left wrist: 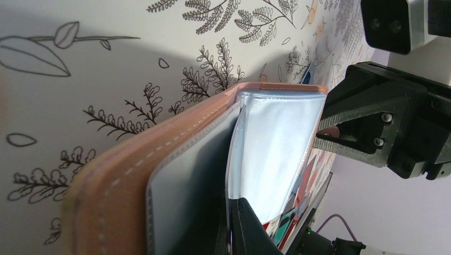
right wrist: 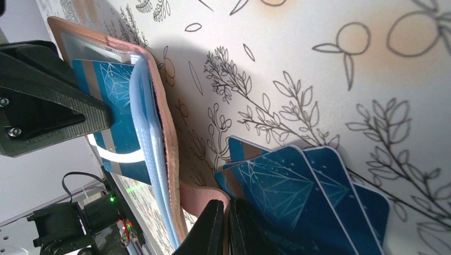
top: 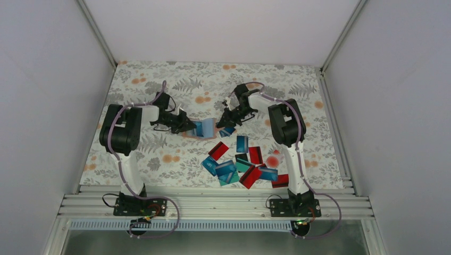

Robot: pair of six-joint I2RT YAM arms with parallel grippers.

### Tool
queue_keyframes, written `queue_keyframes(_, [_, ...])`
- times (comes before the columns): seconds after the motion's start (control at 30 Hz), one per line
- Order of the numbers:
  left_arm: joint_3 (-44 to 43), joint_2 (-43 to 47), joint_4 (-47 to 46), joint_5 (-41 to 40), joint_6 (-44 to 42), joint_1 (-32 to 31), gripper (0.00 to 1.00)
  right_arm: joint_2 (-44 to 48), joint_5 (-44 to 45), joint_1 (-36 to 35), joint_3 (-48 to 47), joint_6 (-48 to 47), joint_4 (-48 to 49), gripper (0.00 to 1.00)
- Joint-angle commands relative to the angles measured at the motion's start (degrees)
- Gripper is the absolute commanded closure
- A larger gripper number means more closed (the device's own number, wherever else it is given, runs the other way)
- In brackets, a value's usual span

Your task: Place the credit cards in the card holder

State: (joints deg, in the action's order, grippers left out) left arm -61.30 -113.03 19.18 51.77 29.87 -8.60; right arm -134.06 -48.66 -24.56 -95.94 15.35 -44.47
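Note:
The tan card holder (top: 206, 127) lies open on the cloth between my two grippers, its clear plastic sleeves (left wrist: 276, 143) fanned out. My left gripper (top: 187, 125) is shut on the sleeves from the left, and its finger (left wrist: 250, 228) shows at the bottom of the left wrist view. My right gripper (top: 227, 120) is shut on the holder's tan cover flap (right wrist: 205, 194). A blue card (right wrist: 114, 101) sits in a sleeve of the holder (right wrist: 165, 106). A few blue cards (right wrist: 298, 196) lie fanned on the cloth under my right gripper (right wrist: 227, 212).
Several loose blue, teal and red cards (top: 242, 162) lie scattered on the floral cloth (top: 159, 159) in front of the right arm's base. One red card (top: 281, 180) lies by that arm. White walls enclose the table on three sides.

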Motion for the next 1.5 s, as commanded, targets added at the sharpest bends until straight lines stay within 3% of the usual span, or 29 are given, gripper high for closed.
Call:
queue_keyframes(0.0, [-0.29, -2.53, 0.64, 0.29, -3.20, -0.04, 0.98, -8.50, 15.35, -1.11, 3.13, 0.11, -1.17, 0.96])
queue_keyframes(0.57, [-3.63, -4.19, 7.37, 3.47, -9.85, -0.10, 0.98, -9.73, 16.25, -1.15, 1.27, -0.10, -2.00, 0.96])
queue_keyframes(1.13, [-7.05, -5.32, 5.73, 5.19, -10.00, -0.10, 0.98, -10.62, 18.27, -1.11, -1.19, -1.19, -4.89, 0.96])
queue_keyframes(1.47, [-9.04, -5.48, 8.86, 0.83, -10.45, -0.10, 0.98, -2.13, 18.76, -0.13, -1.58, -2.76, -7.95, 0.63])
